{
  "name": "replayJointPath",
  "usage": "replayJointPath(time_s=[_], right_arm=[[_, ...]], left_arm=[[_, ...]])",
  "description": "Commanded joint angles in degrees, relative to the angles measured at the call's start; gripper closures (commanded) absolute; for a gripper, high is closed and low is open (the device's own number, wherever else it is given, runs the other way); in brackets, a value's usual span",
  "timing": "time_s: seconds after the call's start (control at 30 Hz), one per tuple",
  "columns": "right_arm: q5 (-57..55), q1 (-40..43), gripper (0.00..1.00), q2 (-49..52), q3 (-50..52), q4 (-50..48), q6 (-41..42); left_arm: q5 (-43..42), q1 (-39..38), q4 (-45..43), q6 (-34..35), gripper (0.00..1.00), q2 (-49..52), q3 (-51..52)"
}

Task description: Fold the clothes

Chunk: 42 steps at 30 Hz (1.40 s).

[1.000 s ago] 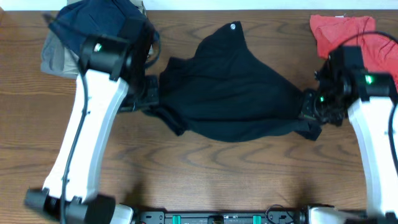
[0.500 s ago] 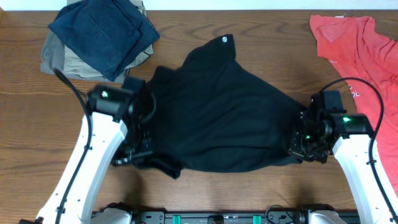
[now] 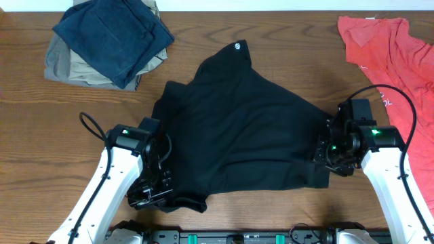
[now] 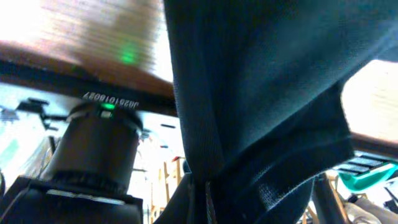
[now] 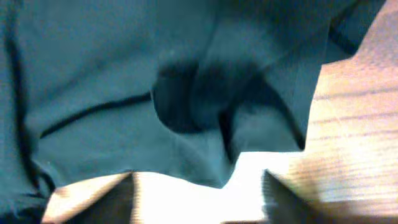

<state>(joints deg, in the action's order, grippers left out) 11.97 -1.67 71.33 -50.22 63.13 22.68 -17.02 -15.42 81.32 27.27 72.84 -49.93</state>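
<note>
A black garment (image 3: 244,129) lies spread across the middle of the table, its tagged end pointing to the back. My left gripper (image 3: 157,196) sits at its front left corner near the table's front edge, shut on the black cloth (image 4: 261,74), which bunches into the jaws (image 4: 208,199). My right gripper (image 3: 325,154) is at the garment's right edge. Its dark fingers (image 5: 115,199) stand apart and open (image 5: 199,183), and the cloth (image 5: 124,74) lies just beyond them with nothing between them.
A folded stack with a navy piece (image 3: 112,37) on top of a khaki one sits at the back left. A red shirt (image 3: 386,47) lies loose at the back right. The wooden table (image 3: 54,135) shows bare on both sides of the garment.
My left gripper has dragged the garment's left corner toward the front edge. The right gripper came forward with the right edge, then opened and let the cloth go.
</note>
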Motion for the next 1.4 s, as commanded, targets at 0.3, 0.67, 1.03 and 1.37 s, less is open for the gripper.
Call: replayJointPath(time_s=[0.3, 0.67, 1.03, 1.37], right_arm=[[-6.8, 4.0, 0.01, -0.7, -9.6, 5.4, -1.7], [-6.8, 3.9, 0.01, 1.2, -9.6, 0.3, -1.7], [-13.7, 4.3, 0.37, 9.0, -9.6, -10.4, 3.8], [-13.9, 4.3, 0.27, 16.1, -9.6, -11.7, 4.0]], left_arm=[[11.6, 1.5, -6.3, 5.0, 0.44, -0.6, -1.9], [9.5, 2.5, -22.4, 3.1, 0.02, -0.5, -3.9], [9.6, 2.5, -40.7, -0.9, 0.33, 4.8, -3.8], [9.6, 2.5, -51.4, -0.9, 0.40, 18.2, -3.8]])
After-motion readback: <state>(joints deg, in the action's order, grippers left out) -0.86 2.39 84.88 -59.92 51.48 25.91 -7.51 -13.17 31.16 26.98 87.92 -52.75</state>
